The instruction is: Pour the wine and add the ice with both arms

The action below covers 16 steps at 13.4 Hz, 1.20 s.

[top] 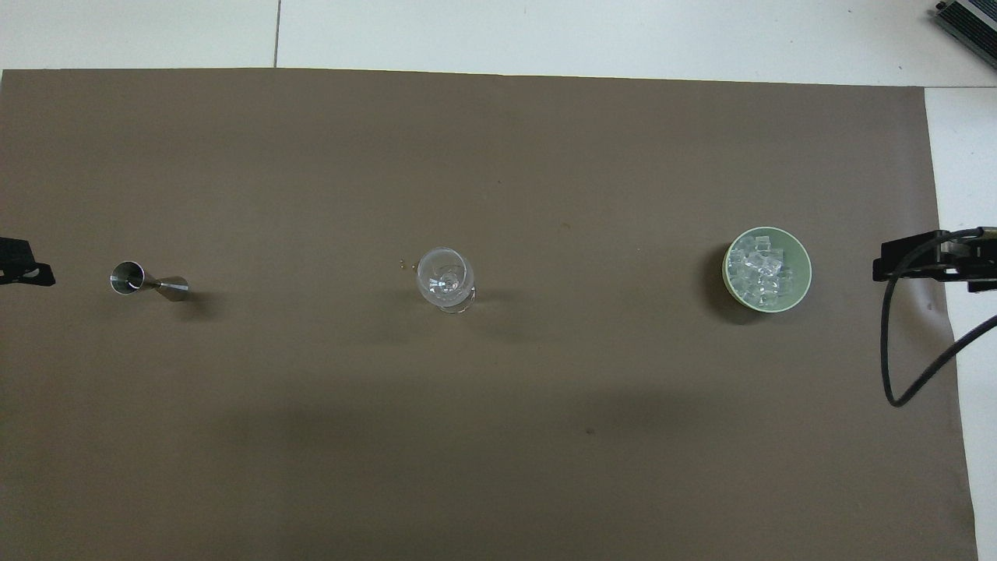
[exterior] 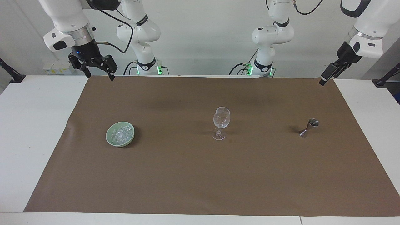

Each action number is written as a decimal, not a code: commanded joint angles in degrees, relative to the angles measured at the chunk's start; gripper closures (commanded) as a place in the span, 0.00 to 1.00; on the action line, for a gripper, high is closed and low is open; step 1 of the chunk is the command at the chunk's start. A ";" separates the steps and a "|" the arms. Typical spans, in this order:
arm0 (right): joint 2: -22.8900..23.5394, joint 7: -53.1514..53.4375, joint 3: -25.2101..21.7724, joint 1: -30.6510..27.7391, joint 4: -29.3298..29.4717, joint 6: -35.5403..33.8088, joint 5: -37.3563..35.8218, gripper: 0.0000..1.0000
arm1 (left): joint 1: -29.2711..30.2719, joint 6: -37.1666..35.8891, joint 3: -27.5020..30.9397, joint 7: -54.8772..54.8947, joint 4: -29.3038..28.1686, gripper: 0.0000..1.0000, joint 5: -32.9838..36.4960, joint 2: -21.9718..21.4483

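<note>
Ice (exterior: 121,133) in green bowl (exterior: 111,142); glass (exterior: 221,118) at mat centre. Left gripper (exterior: 326,75) & right gripper (exterior: 99,74) raised, both wide, holding nothing.

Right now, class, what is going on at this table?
Nothing is being handled yet. The open right gripper hangs empty over the mat's edge at the bowl's end; the left gripper is raised at its own end, holding nothing. On the brown mat stand a green bowl of ice, a clear stemmed glass mid-table and a metal jigger toward the left arm's end. No ice is in the glass.
</note>
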 commanded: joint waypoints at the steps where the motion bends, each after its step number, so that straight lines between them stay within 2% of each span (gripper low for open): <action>1: -1.39 -0.80 0.11 -0.09 -1.53 0.46 0.05 0.00 | 1.55 1.84 -0.38 -4.17 -2.37 0.00 -1.10 -1.85; 9: -1.39 -0.71 0.11 -0.17 -1.61 0.46 0.05 0.00 | 2.43 1.74 -0.38 -8.55 -2.46 0.00 -1.62 -2.03; 16: -1.39 -0.80 0.20 -0.09 -1.53 0.46 0.05 0.00 | 4.88 4.46 -0.38 -14.89 -6.14 0.00 -6.53 -3.17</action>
